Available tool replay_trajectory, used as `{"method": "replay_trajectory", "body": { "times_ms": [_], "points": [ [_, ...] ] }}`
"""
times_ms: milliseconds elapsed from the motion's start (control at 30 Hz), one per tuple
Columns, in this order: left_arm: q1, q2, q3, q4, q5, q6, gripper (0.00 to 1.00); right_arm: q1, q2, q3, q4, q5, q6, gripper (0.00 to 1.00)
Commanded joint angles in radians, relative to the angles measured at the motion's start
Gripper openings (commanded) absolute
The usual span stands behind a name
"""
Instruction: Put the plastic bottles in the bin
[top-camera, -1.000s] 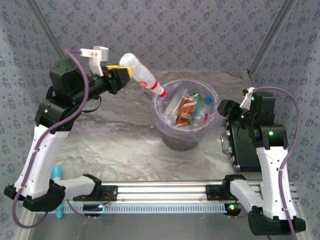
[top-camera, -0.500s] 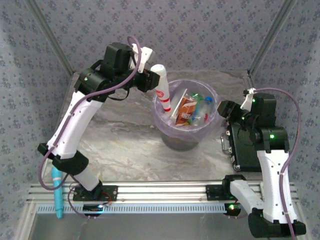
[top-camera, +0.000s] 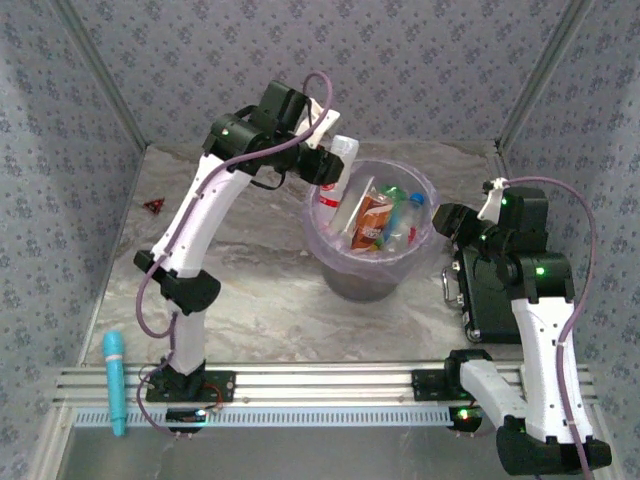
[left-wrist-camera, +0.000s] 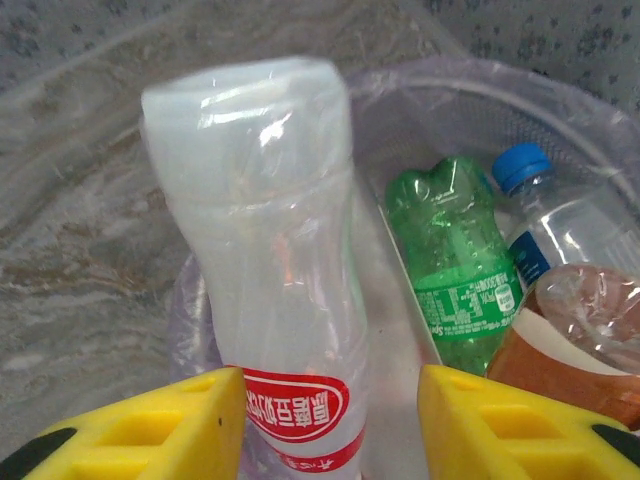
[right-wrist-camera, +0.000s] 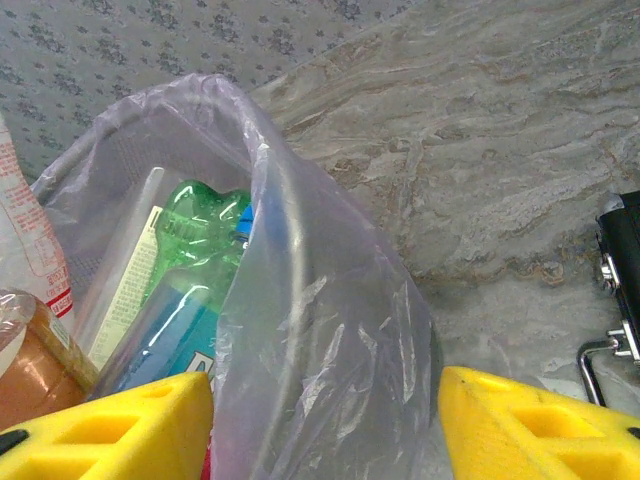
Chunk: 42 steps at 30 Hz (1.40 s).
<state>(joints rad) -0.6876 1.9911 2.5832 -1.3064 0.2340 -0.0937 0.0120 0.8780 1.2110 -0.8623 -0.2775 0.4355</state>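
Left tool (left-wrist-camera: 332, 390) is over the left-rear part of the bin (top-camera: 365, 275). A clear bottle with a red label (left-wrist-camera: 262, 230) stands between its yellow fingers (left-wrist-camera: 150, 430). The fingers are parted wider than the bottle: the label meets the left finger, but there's a visible gap to the right one, so it reads as loose rather than clamped. The bottle's long axis runs straight out from the tool, and in the top view it is close to upright with its lower end at or just inside the bag-lined rim. The bin interior lies directly beyond and to its right, with a green bottle (left-wrist-camera: 455, 270), a blue-capped clear one (left-wrist-camera: 521, 165) and a brownish one (left-wrist-camera: 570, 340) already inside. The left arm is plainly the nearer one and owns this step, which I judge as the drop with little left to do. The bottle sits close to the rim, so it could tip outward onto the counter (top-camera: 250, 290). Right tool (right-wrist-camera: 325, 388) is wide and holds nothing, with the bin's right rim and bag between its fingers. A light blue stick (top-camera: 113, 380) and a small red triangle (top-camera: 153, 204) lie on the counter well away from the bin; they aren't bottles.
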Motion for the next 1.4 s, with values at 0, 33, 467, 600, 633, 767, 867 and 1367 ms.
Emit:
{"method": "replay_trajectory", "body": {
  "times_ms": [0, 33, 467, 600, 633, 767, 867, 1367],
  "points": [
    [-0.003, 0.006, 0.045, -0.042, 0.042, 0.020, 0.50, 0.004, 0.002, -0.008, 0.017, -0.014, -0.020, 0.63],
    [-0.003, 0.008, 0.045, -0.034, 0.042, 0.017, 0.50, 0.005, 0.003, -0.010, 0.019, -0.015, -0.019, 0.63],
    [0.094, -0.232, -0.394, 0.585, -0.068, -0.245, 0.54, 0.005, -0.009, -0.010, 0.007, -0.012, -0.014, 0.63],
    [0.097, -0.178, -0.388, 0.667, -0.006, -0.277, 0.54, 0.006, -0.007, -0.010, 0.008, -0.016, -0.010, 0.63],
    [0.096, -0.154, -0.371, 0.671, 0.003, -0.288, 0.54, 0.006, -0.007, -0.010, 0.007, -0.018, -0.009, 0.63],
    [0.087, -0.067, -0.298, 0.667, 0.041, -0.306, 0.53, 0.008, -0.011, -0.010, 0.002, -0.017, -0.006, 0.63],
    [0.064, -0.017, -0.259, 0.645, 0.058, -0.305, 0.49, 0.009, -0.016, -0.010, -0.006, -0.012, -0.007, 0.63],
    [-0.033, -0.017, -0.446, 0.647, 0.063, -0.282, 0.39, 0.022, -0.013, -0.065, 0.050, -0.047, 0.031, 0.63]
  ]
}}
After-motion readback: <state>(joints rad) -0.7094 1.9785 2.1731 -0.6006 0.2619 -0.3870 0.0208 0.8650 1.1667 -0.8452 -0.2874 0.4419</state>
